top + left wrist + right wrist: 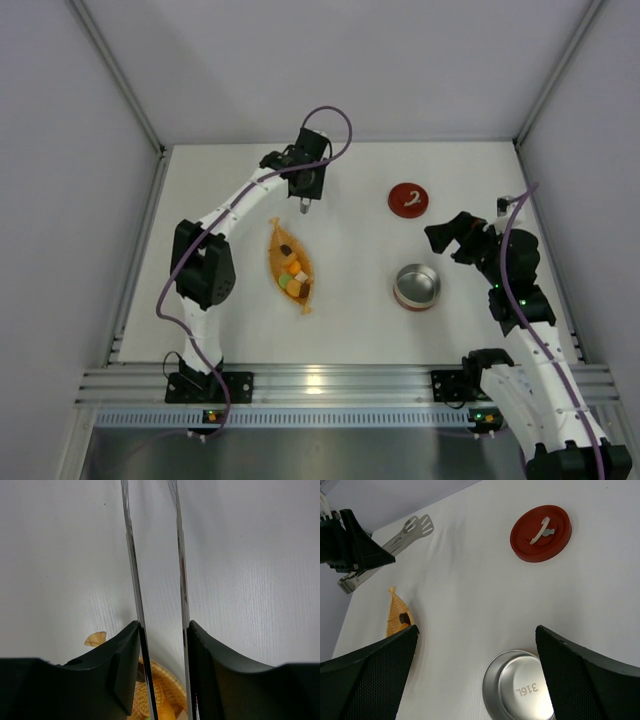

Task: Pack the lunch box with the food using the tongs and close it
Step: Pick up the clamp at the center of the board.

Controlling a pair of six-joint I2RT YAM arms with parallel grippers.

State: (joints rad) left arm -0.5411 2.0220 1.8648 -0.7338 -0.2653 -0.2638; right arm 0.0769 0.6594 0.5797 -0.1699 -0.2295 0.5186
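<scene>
1. My left gripper [163, 627] is clamped on the tongs [132, 555]. One pad presses the outside of each slim arm, so squeezing narrows the V. I judge that is why I hold them across the arms.
2. The tongs run out past my left fingertips. The orange dish [160, 690] shows low between those fingers, and the food [292, 272] lies in it, not yet packed.
3. My right gripper [477, 628] is spread wide and holds nothing. The lunch box [520, 690] sits on the table [470, 580] between these fingers, nearer the right one, probably so I can steady it.
4. The lid [541, 533] lies beyond my right fingertips, well apart from the tin.
5. The tin is round, shiny steel, open and empty. The lid is flat, red and round with a white squiggle.
</scene>
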